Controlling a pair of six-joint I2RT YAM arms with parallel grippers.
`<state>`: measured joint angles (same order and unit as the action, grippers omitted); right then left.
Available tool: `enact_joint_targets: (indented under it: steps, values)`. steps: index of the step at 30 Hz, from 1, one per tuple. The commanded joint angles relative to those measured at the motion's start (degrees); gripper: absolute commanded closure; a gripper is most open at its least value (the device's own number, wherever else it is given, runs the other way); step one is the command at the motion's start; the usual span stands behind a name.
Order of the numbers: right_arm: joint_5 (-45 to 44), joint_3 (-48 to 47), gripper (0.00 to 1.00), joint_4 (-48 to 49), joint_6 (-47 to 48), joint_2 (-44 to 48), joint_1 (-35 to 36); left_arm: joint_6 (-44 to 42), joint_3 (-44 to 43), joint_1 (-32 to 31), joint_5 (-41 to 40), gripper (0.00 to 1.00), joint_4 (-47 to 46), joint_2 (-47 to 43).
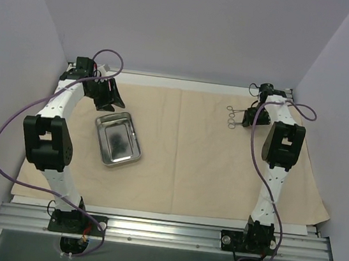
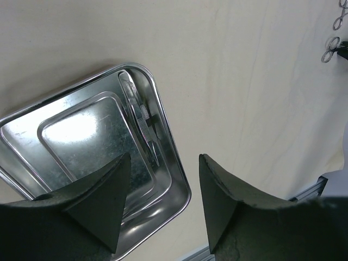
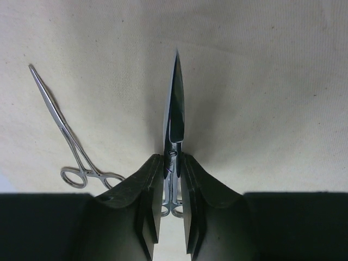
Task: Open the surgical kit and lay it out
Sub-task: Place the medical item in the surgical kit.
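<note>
At the far left of the bench [image 1: 170,215], the left end effector [image 2: 164,160] hangs above the cloth, just past the far edge of the steel tray [image 1: 117,139]. Its fingers [image 2: 106,209] stand well apart with nothing between them. The tray rests on the left half of the beige cloth wrap [image 1: 183,164], turned at a slant to the cloth's edges. In the left wrist view, a pair of tweezers [image 2: 142,117] with a ribbed grip lies inside the tray along one long wall.

The wrap itself is spread open and flat, covering most of the bench, with faint creases running across it.

Toward the far right of the cloth lies a haemostat [image 3: 65,136], its ring handles near the right end effector [image 3: 173,163] and its slim jaws pointing away. It is beside that end effector, not touching it.

Just on its near side, the right end effector is clamped on a pair of scissors [image 3: 175,109]. The fingers are pressed in at the pivot, the closed blades project forward over the cloth, and the ring handles sit back between the fingers. Whether the blade tips touch the cloth cannot be told.
</note>
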<state>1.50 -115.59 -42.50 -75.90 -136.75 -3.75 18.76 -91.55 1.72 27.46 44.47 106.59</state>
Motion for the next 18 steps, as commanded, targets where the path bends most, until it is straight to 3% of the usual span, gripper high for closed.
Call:
enact_joint_targets:
  steps: [1, 9, 16, 18]
  values:
    - [-0.53, 0.8, 0.78, -2.5, -1.36, -0.36, 0.41, -1.19, -1.09, 0.48, 1.01, 0.38, 0.88, -1.56]
    - [-0.62, 2.65, 0.64, -1.62, -0.74, 0.87, 0.32, -1.19, -0.04, 0.31, 0.66, 0.32, 1.5, -2.17]
    - [0.78, 4.23, 0.58, -3.55, 0.84, 5.77, 0.14, -1.71, 0.23, -0.75, -1.09, 0.32, 3.78, -2.43]
    - [1.31, 6.25, 0.48, -4.34, 1.98, 7.8, 0.32, -1.28, 0.84, -1.1, -3.11, 0.32, 3.96, -2.52]
